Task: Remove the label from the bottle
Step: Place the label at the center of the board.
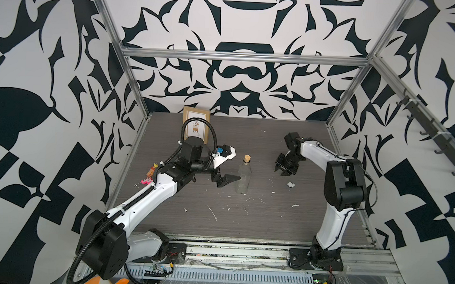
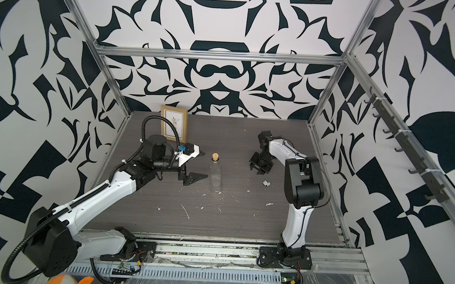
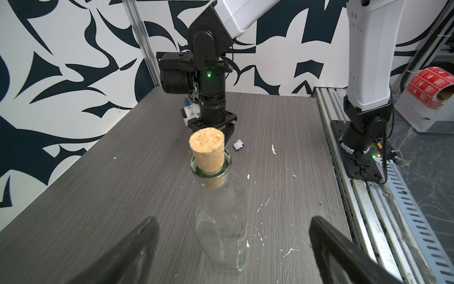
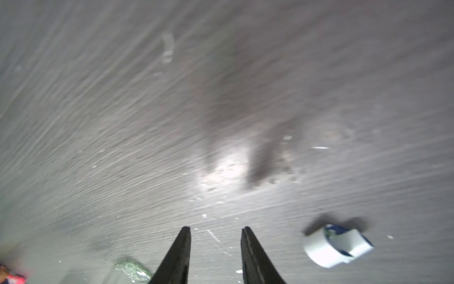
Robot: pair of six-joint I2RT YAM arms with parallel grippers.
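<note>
The clear glass bottle (image 1: 244, 178) (image 2: 215, 177) (image 3: 221, 221) stands upright mid-table with a tan cork in its neck, and its glass looks bare. My left gripper (image 1: 226, 180) (image 3: 234, 218) hangs just left of it, open wide, with the bottle standing ahead of the gap between its fingers and untouched. The label (image 1: 290, 184) (image 2: 266, 183) (image 3: 238, 145) (image 4: 339, 246) lies on the table to the bottle's right as a curled white strip with a dark blue inside. My right gripper (image 1: 284, 171) (image 4: 216, 228) hovers just behind the label, open and empty.
A wooden picture frame (image 1: 196, 126) stands at the back left, behind my left arm. Small white scraps (image 1: 212, 212) litter the grey table (image 1: 257, 219). The arms' mounting rail (image 1: 242, 253) runs along the front edge. A roll of red stickers (image 3: 430, 84) sits beyond the rail.
</note>
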